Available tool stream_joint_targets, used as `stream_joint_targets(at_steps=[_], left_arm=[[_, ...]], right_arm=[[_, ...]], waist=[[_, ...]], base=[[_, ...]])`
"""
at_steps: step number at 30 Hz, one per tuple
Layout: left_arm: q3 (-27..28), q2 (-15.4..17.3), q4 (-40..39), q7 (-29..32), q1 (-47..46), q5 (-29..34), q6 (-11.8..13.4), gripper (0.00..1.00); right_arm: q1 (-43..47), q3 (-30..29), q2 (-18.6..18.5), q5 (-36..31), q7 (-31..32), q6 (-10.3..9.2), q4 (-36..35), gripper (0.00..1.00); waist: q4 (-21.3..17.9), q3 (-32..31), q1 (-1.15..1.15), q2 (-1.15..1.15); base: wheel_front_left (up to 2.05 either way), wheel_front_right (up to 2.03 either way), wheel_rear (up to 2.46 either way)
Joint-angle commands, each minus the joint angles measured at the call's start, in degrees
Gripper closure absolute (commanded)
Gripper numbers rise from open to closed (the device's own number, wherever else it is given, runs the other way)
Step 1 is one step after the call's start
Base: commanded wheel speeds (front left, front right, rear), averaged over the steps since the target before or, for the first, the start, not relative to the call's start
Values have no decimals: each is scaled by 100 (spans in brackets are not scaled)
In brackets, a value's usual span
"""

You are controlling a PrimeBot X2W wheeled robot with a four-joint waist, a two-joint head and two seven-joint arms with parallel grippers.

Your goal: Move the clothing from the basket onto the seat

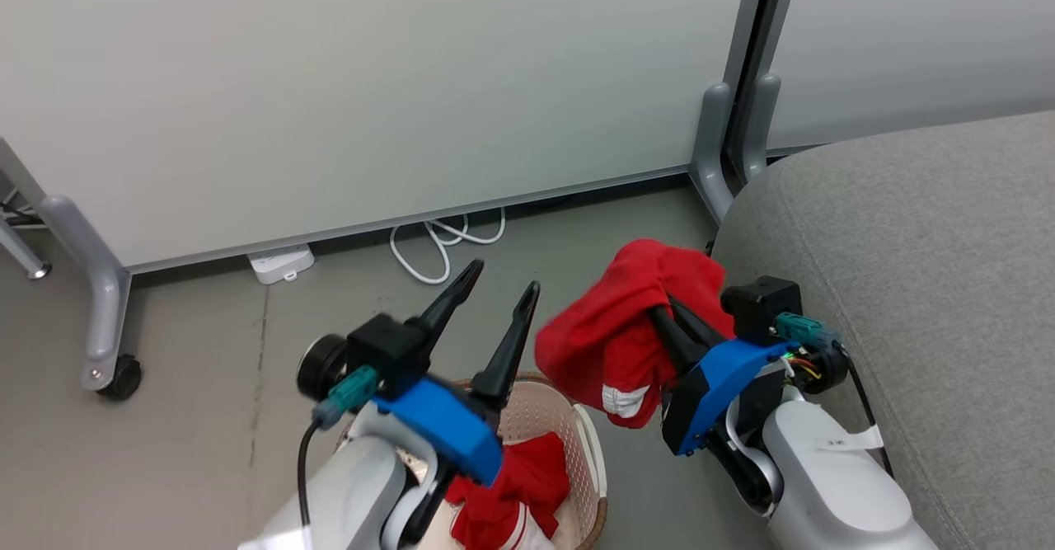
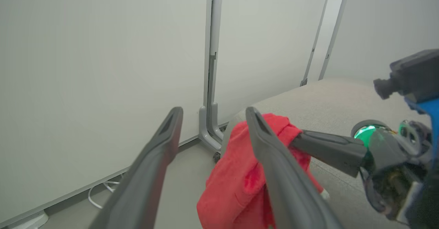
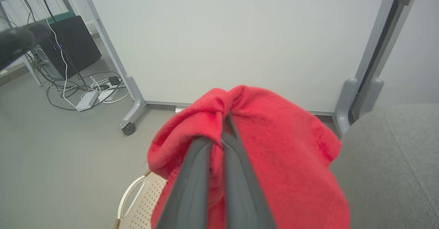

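A bright red piece of clothing (image 1: 614, 331) hangs in the air between the basket and the seat, with my right gripper (image 1: 663, 307) shut on it. The right wrist view has its two fingers pressed together in the red fabric (image 3: 274, 146). My left gripper (image 1: 504, 282) stands open above the basket with nothing between its fingers (image 2: 161, 153). A second red garment (image 1: 515, 492) with white trim lies in the cream basket (image 1: 581, 443). The grey seat (image 1: 931, 286) fills the right side.
A pale partition wall on grey wheeled feet (image 1: 103, 311) runs across the back. A white cable (image 1: 437, 245) and a power strip (image 1: 280, 263) lie on the floor by it. More cables and a dark box (image 3: 73, 50) sit further left.
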Motion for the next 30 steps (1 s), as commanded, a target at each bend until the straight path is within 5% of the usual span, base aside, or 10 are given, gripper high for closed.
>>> stream_joint_targets(at_steps=[1,18,30], left_arm=[[68,30,-40,-28,83,64,-20,0],[1590,-153,-491,-29,1599,1240,-325,0],[1713,-215,-538,-29,1811,1397,-368,0]], right_arm=[[54,-19,-17,-43,5,3,-50,100],[386,-381,-17,-212,229,3,-626,100],[495,-472,-16,-242,326,3,-803,100]], waist=[[19,27,0,0],[185,125,0,0],[185,105,0,0]], base=[[0,0,0],[0,0,0],[0,0,0]])
